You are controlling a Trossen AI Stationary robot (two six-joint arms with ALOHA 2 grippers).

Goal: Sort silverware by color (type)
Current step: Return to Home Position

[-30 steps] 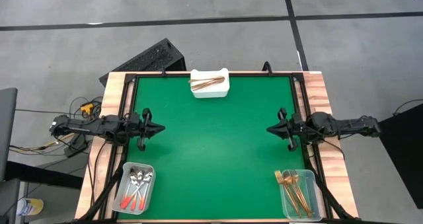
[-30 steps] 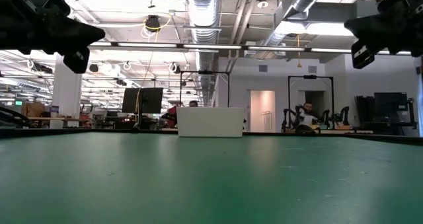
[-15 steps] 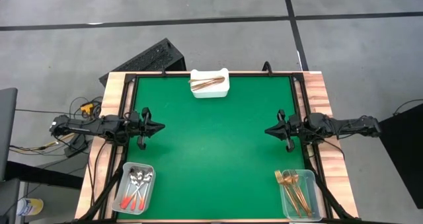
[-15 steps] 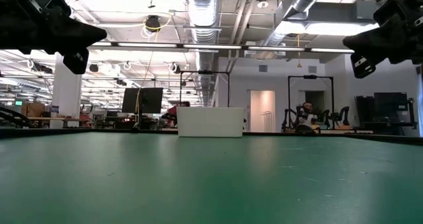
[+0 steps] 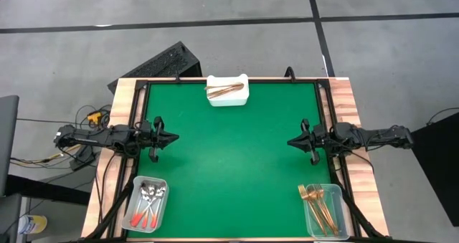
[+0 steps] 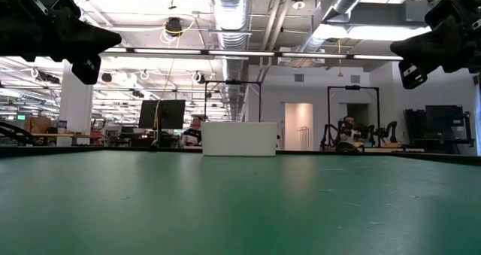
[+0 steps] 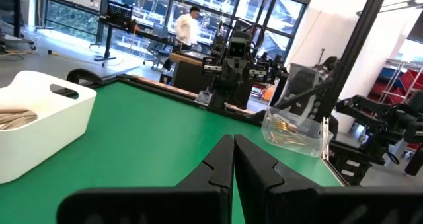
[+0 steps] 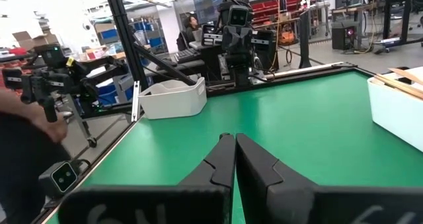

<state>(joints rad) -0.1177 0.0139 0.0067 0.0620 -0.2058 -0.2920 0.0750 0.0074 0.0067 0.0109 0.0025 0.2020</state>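
The silverware lies sorted in three containers. Red-handled spoons fill a clear bin at the near left corner. Gold forks and knives lie in a clear bin at the near right corner, also seen in the left wrist view. Copper pieces rest in the white tray at the far edge. My left gripper hovers shut over the table's left side, pointing right. My right gripper hovers shut over the right side, pointing left. Both are raised above the mat.
The white tray stands at the far edge's middle. The green mat stretches between the two arms. A black frame rail runs round the table. A person's arm shows beyond the table's near side.
My right gripper has dipped slightly, staying shut. The left arm and all silverware have kept still.
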